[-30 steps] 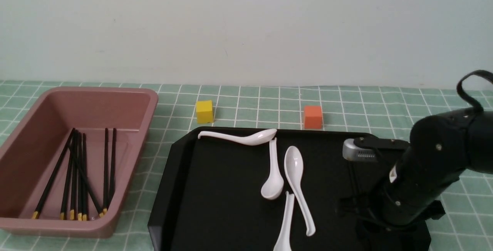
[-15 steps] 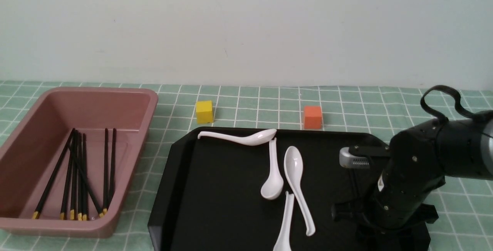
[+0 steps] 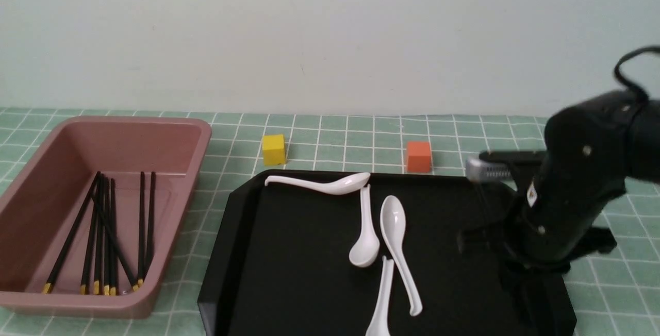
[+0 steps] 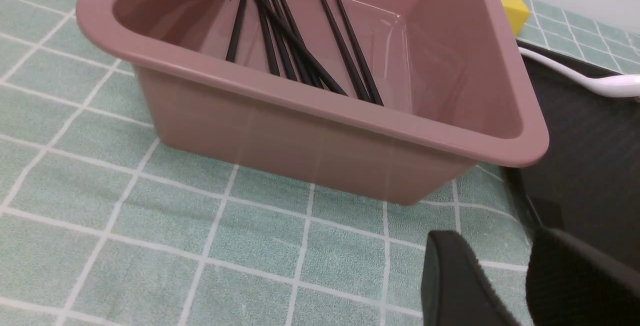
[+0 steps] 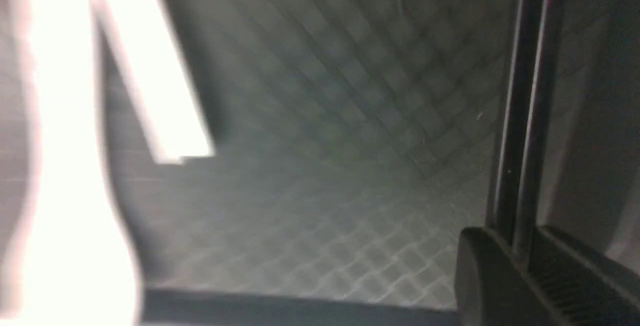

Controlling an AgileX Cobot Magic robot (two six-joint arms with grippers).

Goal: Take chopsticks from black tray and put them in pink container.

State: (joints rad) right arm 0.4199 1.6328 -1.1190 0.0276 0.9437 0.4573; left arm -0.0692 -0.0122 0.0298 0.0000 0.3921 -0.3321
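Observation:
Over the right side of the black tray (image 3: 289,253), my right arm (image 3: 567,191) hangs with its fingers lost against the dark tray in the front view. In the right wrist view my right gripper (image 5: 522,238) is shut on two thin black chopsticks (image 5: 520,116), which run away from the fingers over the tray floor (image 5: 350,116). The pink container (image 3: 129,122) at the left holds several chopsticks (image 3: 103,228) with yellow ends. My left gripper (image 4: 500,238) is open and empty over the cloth, beside the container's (image 4: 320,101) near corner.
Several white spoons (image 3: 394,228) lie in the middle of the tray; one shows as a blurred white shape (image 5: 65,166) in the right wrist view. A yellow cube (image 3: 273,149) and an orange cube (image 3: 418,156) stand behind the tray on the green checked cloth.
My right arm dipped toward the tray, its jaws closed on the chopsticks, and it has now risen and shifted slightly right. Spoons and container have not moved.

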